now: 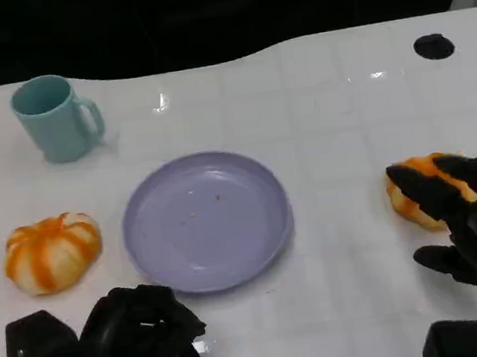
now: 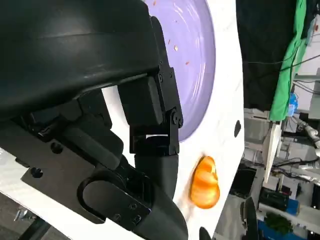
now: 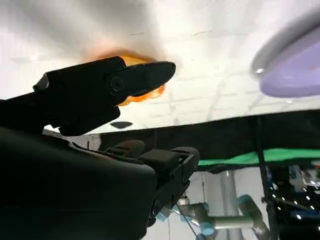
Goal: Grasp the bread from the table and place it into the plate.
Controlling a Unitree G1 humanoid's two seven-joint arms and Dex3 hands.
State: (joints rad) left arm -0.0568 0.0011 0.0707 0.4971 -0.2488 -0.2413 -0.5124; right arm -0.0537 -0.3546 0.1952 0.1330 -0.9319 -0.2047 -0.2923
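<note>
Bread (image 1: 416, 195) sits on the white worktop (image 1: 335, 114) right of the purple plate (image 1: 207, 221); our right hand (image 1: 466, 220) drapes spread fingers over it, grip uncertain. Our left hand (image 1: 140, 334) rests curled, holding nothing, near the plate.

Black fingers (image 3: 145, 75) over orange bread (image 3: 145, 92), purple plate (image 3: 295, 70) nearby
</note>
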